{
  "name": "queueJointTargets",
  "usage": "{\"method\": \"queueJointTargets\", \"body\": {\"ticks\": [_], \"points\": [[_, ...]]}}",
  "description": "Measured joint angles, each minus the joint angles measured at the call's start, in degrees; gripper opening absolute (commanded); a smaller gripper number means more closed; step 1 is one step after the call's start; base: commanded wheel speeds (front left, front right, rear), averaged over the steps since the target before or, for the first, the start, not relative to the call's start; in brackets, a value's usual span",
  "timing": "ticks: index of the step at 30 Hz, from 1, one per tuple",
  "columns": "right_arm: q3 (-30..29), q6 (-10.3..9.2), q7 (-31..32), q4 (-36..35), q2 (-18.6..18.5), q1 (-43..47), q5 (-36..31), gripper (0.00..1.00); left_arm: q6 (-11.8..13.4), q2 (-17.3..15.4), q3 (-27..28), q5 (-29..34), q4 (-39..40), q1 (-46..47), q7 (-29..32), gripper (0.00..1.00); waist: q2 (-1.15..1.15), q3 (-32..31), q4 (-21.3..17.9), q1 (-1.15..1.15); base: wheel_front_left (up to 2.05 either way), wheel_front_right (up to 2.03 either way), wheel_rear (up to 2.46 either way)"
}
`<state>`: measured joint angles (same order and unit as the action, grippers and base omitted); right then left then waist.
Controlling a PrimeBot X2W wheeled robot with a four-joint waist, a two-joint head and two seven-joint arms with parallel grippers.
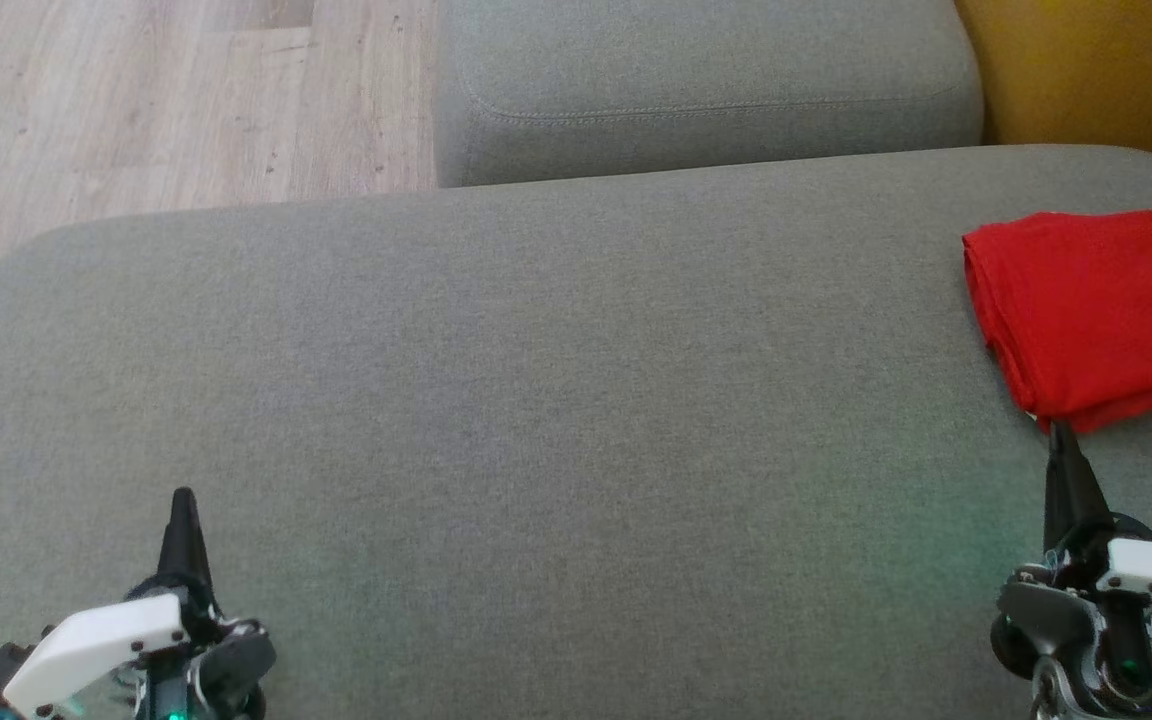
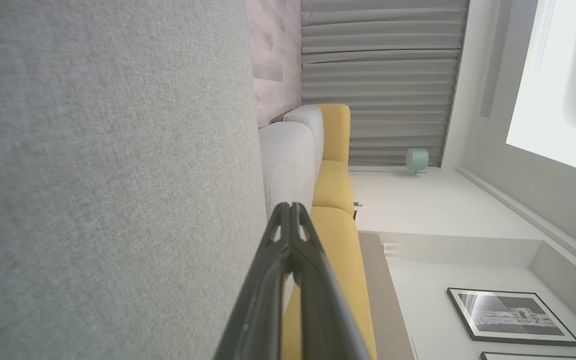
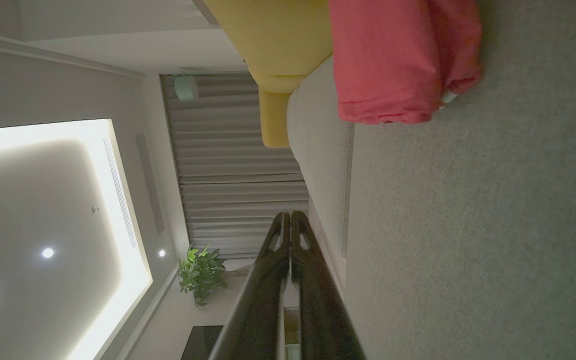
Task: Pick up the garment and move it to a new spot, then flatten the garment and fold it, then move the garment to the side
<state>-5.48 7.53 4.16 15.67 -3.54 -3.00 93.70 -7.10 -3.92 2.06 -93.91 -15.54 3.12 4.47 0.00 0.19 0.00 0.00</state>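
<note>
The garment (image 1: pixel 1086 310) is a red shirt with dark lettering, folded into a compact stack at the right edge of the grey cushion (image 1: pixel 536 400). In the right wrist view the garment (image 3: pixel 393 60) lies ahead of the fingers. My right gripper (image 1: pixel 1061 432) is shut, its tip just short of the garment's near corner, nothing between its fingers (image 3: pixel 288 225). At the lower left my left gripper (image 1: pixel 183 497) rests shut over bare cushion, far from the garment, its fingers (image 2: pixel 290 215) pressed together.
A second grey cushion (image 1: pixel 706 90) stands behind the main one. Wooden floor (image 1: pixel 166 100) shows at the upper left and a yellow sofa part (image 1: pixel 1096 70) at the upper right. Wide bare cushion lies between the two grippers.
</note>
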Motion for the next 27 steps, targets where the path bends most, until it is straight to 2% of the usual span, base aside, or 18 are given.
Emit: {"method": "queueJointTargets", "body": {"ticks": [27], "points": [[-0.5, 0.00, 0.5, 0.1, 0.0, 0.0, 0.0, 0.00, 0.0, 0.3, 0.7, 0.1, 0.0, 0.0, 0.5, 0.00, 0.00, 0.0, 0.0, 0.00, 0.00, 0.00, 0.00]]}}
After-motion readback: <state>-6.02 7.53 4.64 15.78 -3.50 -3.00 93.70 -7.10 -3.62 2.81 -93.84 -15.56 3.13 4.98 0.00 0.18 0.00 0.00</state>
